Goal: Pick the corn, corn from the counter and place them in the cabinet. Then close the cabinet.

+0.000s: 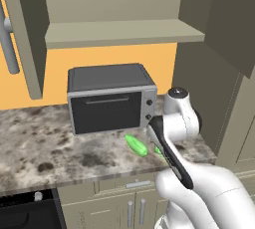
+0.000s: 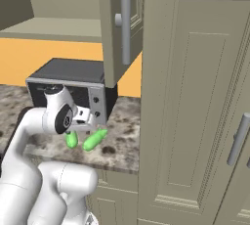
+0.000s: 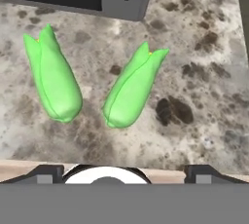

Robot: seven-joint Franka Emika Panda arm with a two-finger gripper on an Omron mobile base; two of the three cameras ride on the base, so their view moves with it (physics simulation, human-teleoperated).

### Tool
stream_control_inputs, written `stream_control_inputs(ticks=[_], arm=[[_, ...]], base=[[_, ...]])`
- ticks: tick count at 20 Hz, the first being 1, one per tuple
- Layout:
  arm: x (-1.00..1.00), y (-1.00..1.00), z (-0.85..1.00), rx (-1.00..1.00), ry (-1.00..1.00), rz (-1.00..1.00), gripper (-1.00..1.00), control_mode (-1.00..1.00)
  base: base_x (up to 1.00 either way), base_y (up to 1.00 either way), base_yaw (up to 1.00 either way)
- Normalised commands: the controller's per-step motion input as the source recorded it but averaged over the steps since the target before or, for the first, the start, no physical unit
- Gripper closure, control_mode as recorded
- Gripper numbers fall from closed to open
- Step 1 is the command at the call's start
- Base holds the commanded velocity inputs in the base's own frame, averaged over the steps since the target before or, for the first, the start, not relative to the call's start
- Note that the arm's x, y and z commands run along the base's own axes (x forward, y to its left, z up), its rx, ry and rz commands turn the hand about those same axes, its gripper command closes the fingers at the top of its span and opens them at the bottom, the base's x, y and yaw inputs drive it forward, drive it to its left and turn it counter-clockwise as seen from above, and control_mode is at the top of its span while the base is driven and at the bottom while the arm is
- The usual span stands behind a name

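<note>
Green corn cobs [image 3: 53,79] [image 3: 131,89] on the counter [image 3: 204,72] below the wide-spread, empty gripper [image 3: 119,172].

A: The counter [image 3: 204,57] at upper right looks like speckled stone, fairly matt. Both corn cobs [image 3: 53,79] [image 3: 130,89] look smooth, slightly waxy.

B: The toaster oven [image 1: 110,97], mid-frame, looks brushed grey metal, dark glossy door. The cabinet [image 1: 119,33] above looks matt, painted.
</note>
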Motion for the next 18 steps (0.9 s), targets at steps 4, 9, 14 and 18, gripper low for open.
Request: stream_control_inputs(ticks=[4,9,14,18], arm=[[0.04,-0.07,-0.50,0.09,0.00,0.00,-1.00,-1.00],[0.25,-0.14,-0.36,0.09,0.00,-0.02,-1.00,-1.00],[0.40,-0.12,-0.24,0.12,0.00,-0.04,-1.00,-1.00],[0.29,-0.05,-0.59,0.10,0.00,-0.05,-1.00,-1.00]], base=[[0.00,0.00,0.00],[0.00,0.00,0.00],[0.00,0.00,0.00],[0.00,0.00,0.00]])
